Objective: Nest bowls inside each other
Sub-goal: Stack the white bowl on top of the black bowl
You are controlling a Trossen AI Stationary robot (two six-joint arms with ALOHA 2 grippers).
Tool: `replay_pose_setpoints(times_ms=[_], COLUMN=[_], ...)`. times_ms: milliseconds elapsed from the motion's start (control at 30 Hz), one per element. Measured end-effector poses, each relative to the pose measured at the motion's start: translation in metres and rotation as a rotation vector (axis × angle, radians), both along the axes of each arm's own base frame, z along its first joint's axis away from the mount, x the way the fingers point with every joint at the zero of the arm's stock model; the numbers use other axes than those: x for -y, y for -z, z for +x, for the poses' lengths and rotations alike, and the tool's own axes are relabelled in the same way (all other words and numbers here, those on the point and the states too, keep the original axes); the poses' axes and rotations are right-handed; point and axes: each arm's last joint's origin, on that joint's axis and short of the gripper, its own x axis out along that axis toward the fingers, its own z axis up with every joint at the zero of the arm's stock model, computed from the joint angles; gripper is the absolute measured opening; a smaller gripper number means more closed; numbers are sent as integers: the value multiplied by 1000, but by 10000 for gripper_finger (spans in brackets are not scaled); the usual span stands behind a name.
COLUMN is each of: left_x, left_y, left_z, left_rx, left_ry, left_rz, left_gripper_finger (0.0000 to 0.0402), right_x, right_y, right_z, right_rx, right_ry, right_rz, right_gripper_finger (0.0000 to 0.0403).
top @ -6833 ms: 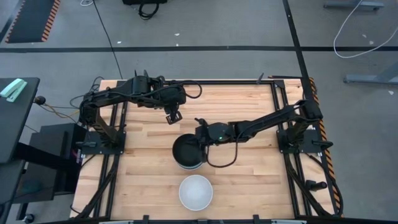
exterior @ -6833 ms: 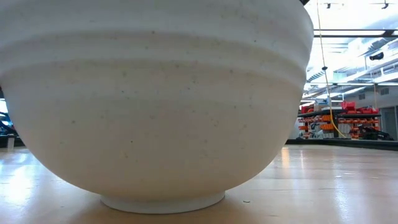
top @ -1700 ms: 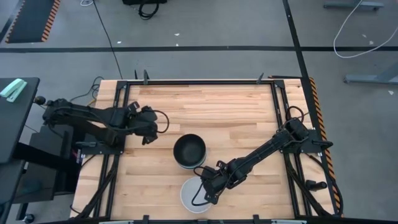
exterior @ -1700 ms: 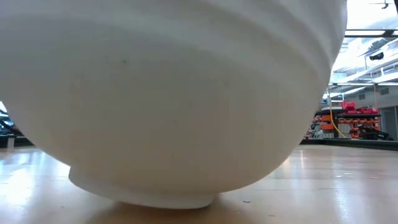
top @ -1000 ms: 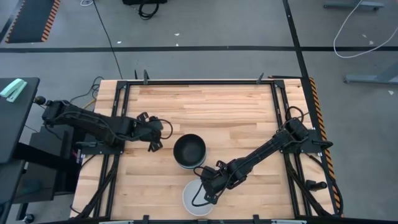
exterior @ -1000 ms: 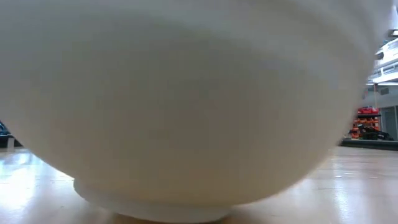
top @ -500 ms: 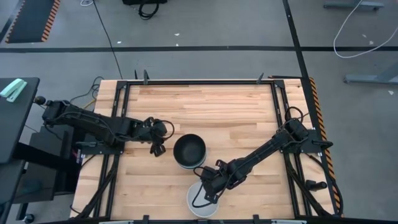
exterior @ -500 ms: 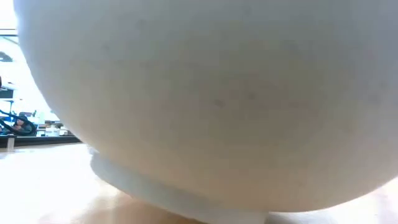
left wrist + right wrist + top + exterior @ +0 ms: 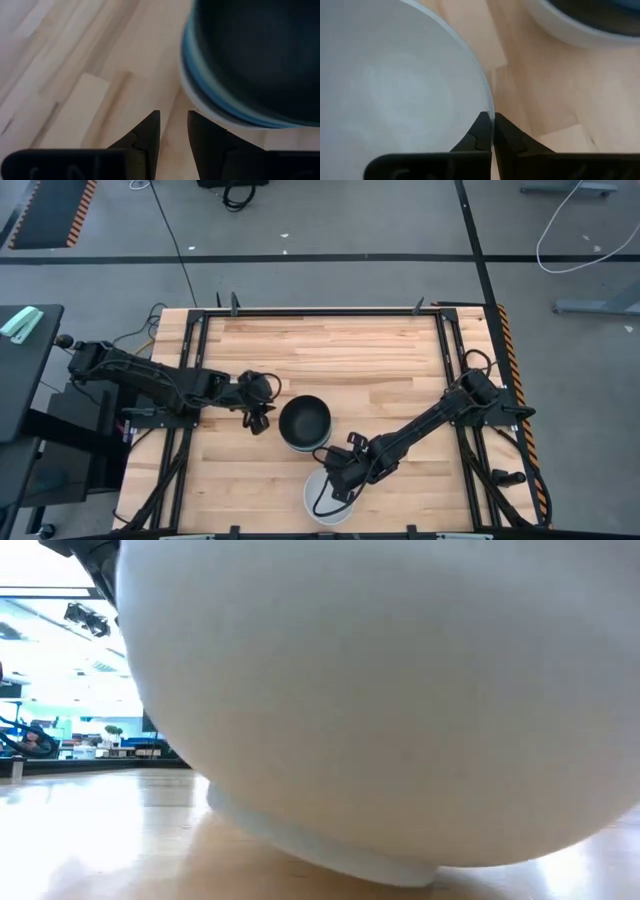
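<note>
A stack of nested bowls (image 9: 305,422) stands mid-table, a black one on top with blue and white rims below it (image 9: 200,95). A single white bowl (image 9: 326,502) is near the table's near edge and fills the low view (image 9: 400,690), tilted, its foot ring (image 9: 320,840) slanting. My right gripper (image 9: 337,488) is shut on its rim. My left gripper (image 9: 257,423) hovers low just left of the stack, its fingers a little apart (image 9: 173,127), touching nothing. The other bowls are hidden. My right gripper pinches the white bowl's rim (image 9: 487,107) on the side facing the stack, one finger inside the bowl and one outside. The fingers come slanting down from the table's right-far side. The bowl sits tilted in the hold; whether its foot is clear of the table I cannot tell.
The table's metal frame (image 9: 320,311) runs along the far edge and both sides. Bare wood lies across the far half and to the right of the bowls. The white bowl sits close to the near edge.
My right gripper has dragged the white bowl a little toward the table's right, and the bowl has tipped further. My left gripper has moved down and toward the table's near edge, ending close beside the stack.
</note>
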Motion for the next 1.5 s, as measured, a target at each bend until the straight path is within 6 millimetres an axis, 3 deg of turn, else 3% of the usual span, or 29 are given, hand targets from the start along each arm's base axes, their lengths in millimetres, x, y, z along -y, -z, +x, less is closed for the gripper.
replay_pose_setpoints(times_ms=[200,600,767,1000,1500], left_x=[2,6,7,5,-11], left_y=[0,24,26,24,19], left_z=[5,29,33,36,42], left_rx=[25,-5,7,39,102], left_ry=[34,113,143,147,111], left_rz=[-35,-83,-104,-101,-109], left_gripper_finger=[103,100,96,95,83], right_x=[3,16,24,25,48], right_y=[-6,-14,-37,-78,-125], right_z=[-4,-13,-30,-49,-65], right_rx=[-1,-58,-55,82,244], right_ry=[8,48,104,139,168], right_rz=[-38,-133,-214,-214,-258], right_gripper_finger=[5,5,4,4,4])
